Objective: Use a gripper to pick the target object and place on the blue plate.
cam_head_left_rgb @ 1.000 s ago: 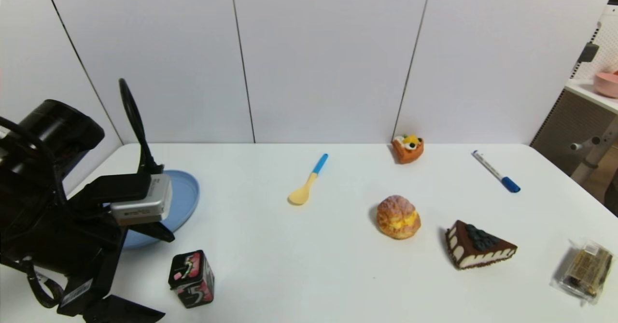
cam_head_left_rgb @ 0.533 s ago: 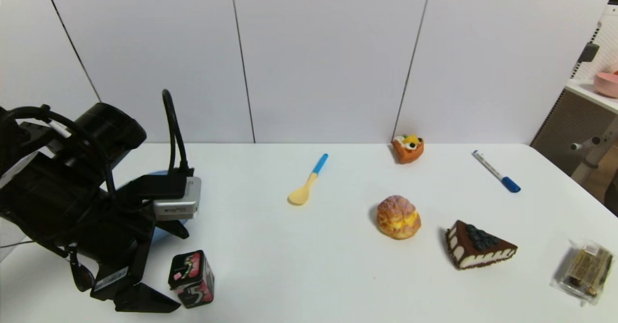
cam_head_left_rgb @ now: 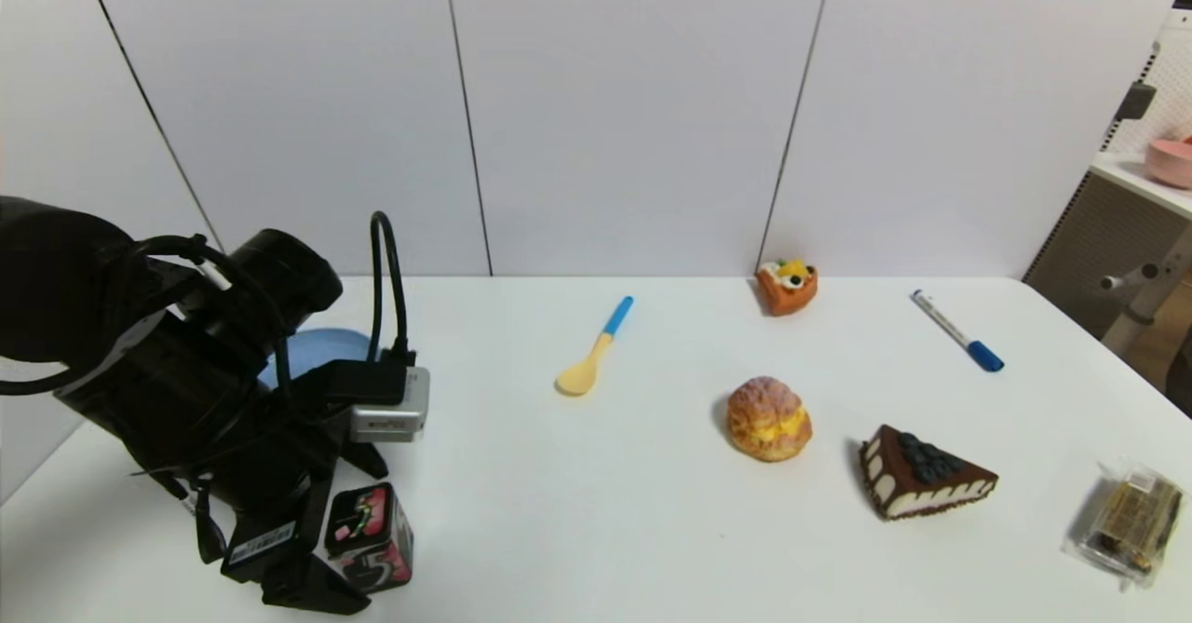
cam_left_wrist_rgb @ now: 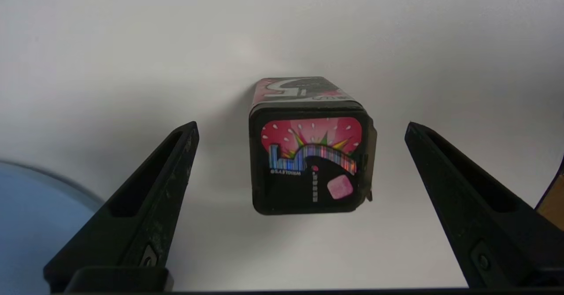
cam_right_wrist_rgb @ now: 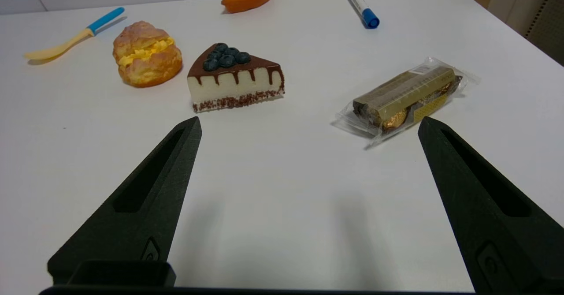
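The target object (cam_head_left_rgb: pixel 371 534), a small black box with pink-red patches and a white "5", stands upright at the table's near left. My left gripper (cam_left_wrist_rgb: pixel 301 126) hangs open over it. One black finger (cam_left_wrist_rgb: pixel 150 202) and the other (cam_left_wrist_rgb: pixel 467 198) flank the box (cam_left_wrist_rgb: pixel 310 162) with wide gaps, touching nothing. In the head view the lower finger (cam_head_left_rgb: pixel 312 588) lies just left of the box. The blue plate (cam_head_left_rgb: pixel 312 351) sits behind the left arm, mostly hidden; its rim (cam_left_wrist_rgb: pixel 31 224) shows beside one finger. My right gripper (cam_right_wrist_rgb: pixel 308 121) hovers open and empty over bare table.
A yellow spoon with a blue handle (cam_head_left_rgb: pixel 593 345), a cream puff (cam_head_left_rgb: pixel 768 418), a chocolate cake wedge (cam_head_left_rgb: pixel 922 474), a wrapped snack packet (cam_head_left_rgb: pixel 1127 521), a blue-capped marker (cam_head_left_rgb: pixel 959 332) and an orange tart (cam_head_left_rgb: pixel 787 286) lie to the right. The table's right edge is beyond the packet.
My left arm has come down, bringing its open fingers to either side of the box. It now covers more of the plate. The box has not moved.
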